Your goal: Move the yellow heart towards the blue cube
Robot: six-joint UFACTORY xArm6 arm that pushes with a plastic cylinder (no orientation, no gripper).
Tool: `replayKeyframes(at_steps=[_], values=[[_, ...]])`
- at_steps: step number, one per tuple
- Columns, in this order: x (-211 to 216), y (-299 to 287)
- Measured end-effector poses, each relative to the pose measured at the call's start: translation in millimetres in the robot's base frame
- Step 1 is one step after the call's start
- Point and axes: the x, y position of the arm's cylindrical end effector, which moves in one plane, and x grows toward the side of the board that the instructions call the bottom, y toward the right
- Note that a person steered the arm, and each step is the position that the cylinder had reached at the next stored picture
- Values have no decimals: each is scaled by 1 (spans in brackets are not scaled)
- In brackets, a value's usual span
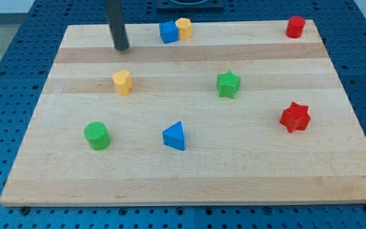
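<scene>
The yellow heart (122, 82) lies on the wooden board (189, 178) at the view's left of centre. The blue cube (168, 31) sits near the view's top edge, touching a yellow block (183, 28) on its right. My tip (122, 47) rests on the board just above the yellow heart, a short gap apart from it, and to the left of the blue cube.
A green star (229, 84) lies right of centre. A red star (295, 117) is at the right. A red cylinder (295, 27) is at the top right corner. A green cylinder (97, 135) and a blue triangle (175, 136) lie toward the bottom.
</scene>
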Motion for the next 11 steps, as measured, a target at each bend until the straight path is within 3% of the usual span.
replayKeyframes(at_steps=[3,8,11], values=[[127,-24],[151,16],[105,23]])
